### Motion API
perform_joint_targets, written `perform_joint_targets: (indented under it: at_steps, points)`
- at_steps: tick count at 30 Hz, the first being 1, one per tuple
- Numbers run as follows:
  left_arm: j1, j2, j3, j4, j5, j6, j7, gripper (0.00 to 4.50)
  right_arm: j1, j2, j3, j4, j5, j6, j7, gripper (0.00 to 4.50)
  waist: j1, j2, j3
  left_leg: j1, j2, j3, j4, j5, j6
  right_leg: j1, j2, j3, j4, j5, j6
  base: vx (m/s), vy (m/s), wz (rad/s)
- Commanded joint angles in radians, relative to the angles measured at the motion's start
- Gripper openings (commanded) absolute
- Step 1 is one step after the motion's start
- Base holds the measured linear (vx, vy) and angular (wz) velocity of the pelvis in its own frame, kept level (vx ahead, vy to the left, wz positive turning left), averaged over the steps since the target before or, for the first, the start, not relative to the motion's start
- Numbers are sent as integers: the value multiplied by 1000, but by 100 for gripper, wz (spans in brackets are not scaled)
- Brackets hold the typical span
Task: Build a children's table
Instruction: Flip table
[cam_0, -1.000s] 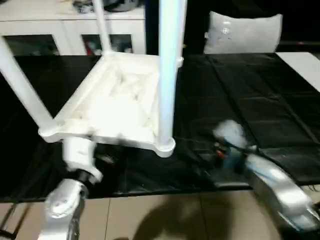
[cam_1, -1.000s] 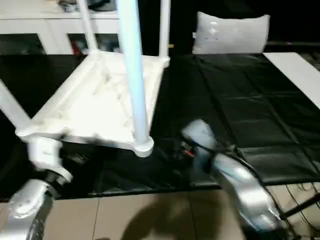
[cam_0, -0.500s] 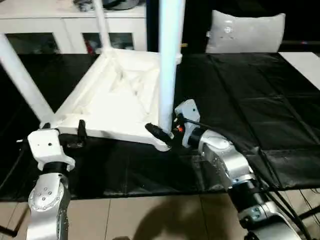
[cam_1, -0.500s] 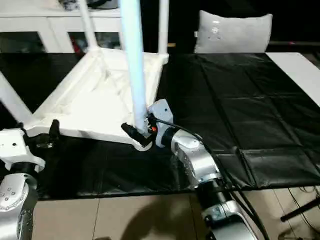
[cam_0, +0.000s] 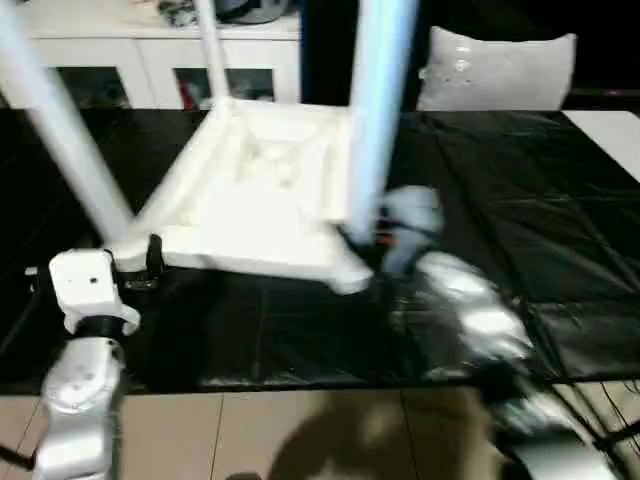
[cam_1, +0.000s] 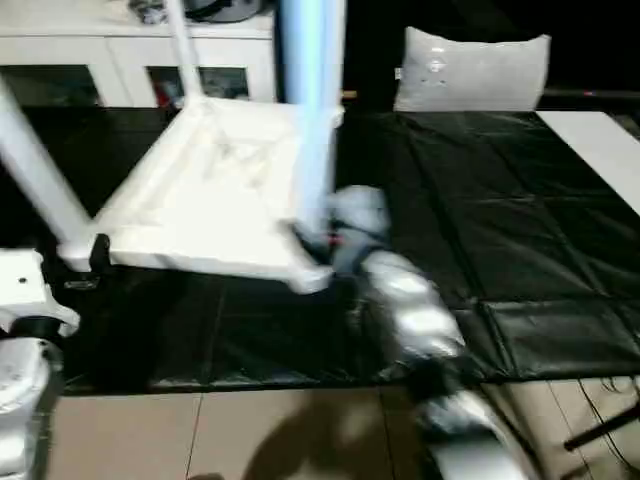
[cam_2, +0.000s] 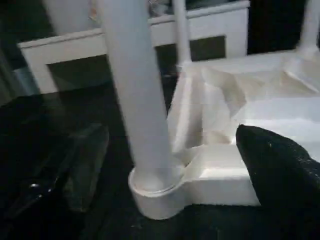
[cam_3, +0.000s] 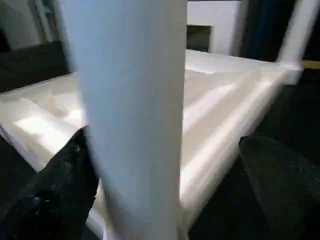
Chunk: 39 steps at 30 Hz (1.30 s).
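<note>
The children's table (cam_0: 250, 195) lies upside down on a black mat, with its white legs pointing up. My left gripper (cam_0: 100, 262) is at its near left corner. It stands open, with the base of the near left leg (cam_2: 140, 100) between its fingers (cam_2: 280, 175). My right gripper (cam_0: 365, 240) is at the near right corner, also open. The near right leg (cam_3: 135, 110) rises between its black fingers (cam_3: 282, 185), close against one finger and apart from the other. The right arm is blurred.
The black mat (cam_0: 520, 200) covers a raised worktop under the table, and tan tiles (cam_0: 300, 430) run along its near edge. A white cabinet with glass doors (cam_0: 150, 60) stands behind, and a pale pillow (cam_0: 495, 70) at the back right. A white surface (cam_0: 610, 130) lies at the far right.
A second ago both grippers were short of the table. They have since come up to its near corners. The right arm is moving again, and the near right leg seems to have shifted slightly right.
</note>
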Motion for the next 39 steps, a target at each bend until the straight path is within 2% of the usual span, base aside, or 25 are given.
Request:
perform_joint_targets:
  at_steps: [1,3,4,5,6,7,8,9,10,11,15,16,18,20,24,25,26,28,29,30,32,33,35,36,39]
  points:
    - [-8,10,-25,11,-18,34,-53,449,38,-36,-40,-76,7,28,0,450,-4,8,-59,0,19,-1,-80,-219,21,53,-44,50,-54,-238,-125,0,0,0]
    - [-24,33,-36,38,-21,45,-82,449,103,-77,-68,-153,16,51,0,450,-5,14,-56,0,18,-2,-80,-234,17,53,-44,51,-60,-281,-108,0,0,0]
    - [-24,33,-36,39,-21,45,-82,449,104,-78,-69,-154,16,52,-1,450,-4,11,-55,2,18,-1,-81,-242,18,51,-44,51,-64,-292,-103,0,0,0]
    - [-36,37,-37,56,-31,41,-93,449,130,-93,-85,-180,14,69,-15,450,-9,7,-55,-5,15,-4,-83,-247,18,57,-44,48,-64,-310,-96,0,0,0]
    - [-52,43,-43,74,-45,42,-114,449,157,-106,-100,-194,7,87,-32,450,-8,6,-53,-1,14,-2,-83,-257,19,53,-44,48,-71,-348,-82,0,0,0]
    - [-53,43,-43,75,-46,42,-115,449,159,-107,-100,-196,6,89,-34,450,-9,14,-54,0,15,-4,-83,-263,15,52,-46,48,-70,-360,-84,0,0,0]
    - [-82,50,-43,115,-44,43,-114,449,187,-119,-107,-210,-6,101,-51,450,-13,8,-53,-3,14,-4,-83,-269,14,54,-46,46,-75,-382,-77,0,0,0]
    - [-96,54,-40,135,-35,44,-105,449,199,-122,-106,-224,-7,109,-53,450,-14,14,-52,2,10,-3,-82,-278,15,48,-41,45,-80,-403,-65,0,0,0]
    - [-96,54,-40,135,-35,44,-105,449,199,-122,-106,-224,-7,109,-53,450,-15,12,-54,6,11,-3,-80,-280,15,46,-41,45,-81,-400,-64,0,0,0]
    - [-122,58,-20,175,-21,65,-63,449,223,-125,-89,-272,12,135,-25,450,-21,9,-55,-5,11,-7,-83,-268,19,56,-41,42,-76,-388,-62,0,0,0]
    - [-137,46,19,181,-44,97,-18,449,264,-153,-23,-371,52,180,74,450,-33,8,-58,-9,14,-9,-79,-242,38,60,-42,41,-69,-337,-76,0,0,0]
    - [-138,45,22,180,-47,100,-15,449,268,-157,-15,-382,57,185,87,450,-34,9,-59,-9,15,-8,-78,-237,41,59,-42,41,-68,-329,-82,0,0,0]
    - [-141,44,31,181,-40,107,9,449,271,-165,8,-407,77,206,125,450,-34,4,-57,-8,15,-5,-76,-225,53,56,-41,42,-69,-326,-97,0,0,0]
    - [-153,34,55,189,-31,90,67,449,271,-173,38,-445,110,244,166,450,-31,7,-56,-7,16,-6,-76,-233,57,56,-41,41,-70,-337,-99,0,0,0]
    - [-167,2,68,193,-57,85,100,449,258,-184,84,-493,140,294,235,450,-24,5,-53,-5,16,-6,-78,-254,50,53,-44,40,-78,-396,-78,0,0,0]
    - [-171,2,67,198,-56,87,100,449,255,-184,85,-492,143,297,237,450,-23,0,-54,-4,16,-5,-77,-254,50,51,-44,41,-80,-404,-73,0,0,0]
    - [-188,8,67,229,-53,80,101,449,247,-182,89,-488,142,296,241,450,-20,4,-54,-5,16,-7,-78,-251,47,50,-45,41,-79,-414,-69,0,0,0]
    - [-201,13,68,252,-51,75,102,449,242,-180,92,-484,140,296,243,450,-18,1,-55,-4,15,-8,-78,-250,42,49,-44,41,-80,-419,-55,0,0,0]
    - [-280,36,76,390,-52,35,106,432,218,-163,109,-473,139,297,244,450,-13,4,-56,-1,10,-7,-76,-245,39,47,-42,40,-82,-425,-40,0,0,0]
    - [-286,38,75,400,-51,32,106,432,216,-161,111,-472,139,297,245,450,-12,3,-57,0,7,-6,-75,-240,41,45,-41,40,-85,-424,-33,0,0,0]
    - [-308,46,67,436,-50,18,84,432,212,-155,117,-468,139,295,246,450,-7,5,-58,-4,14,-13,-79,-229,31,51,-46,40,-76,-387,-40,0,0,0]
    - [-341,59,46,481,-44,0,43,432,209,-148,126,-463,137,296,244,450,-4,5,-59,0,14,-11,-78,-232,26,48,-47,42,-77,-375,-46,0,0,0]
    - [-359,65,43,502,-43,2,32,432,206,-146,130,-456,133,294,243,450,-1,10,-64,-1,17,-12,-77,-214,17,51,-49,44,-65,-317,-69,0,0,0]
    - [-373,70,41,518,-41,4,28,418,203,-144,132,-451,132,293,243,450,-2,7,-65,-3,19,-13,-77,-203,14,55,-50,45,-58,-270,-89,0,0,0]
    - [-409,81,43,563,-38,16,31,393,198,-136,135,-443,127,292,241,450,-2,9,-67,-4,16,-9,-73,-185,16,58,-49,45,-51,-206,-123,0,0,0]
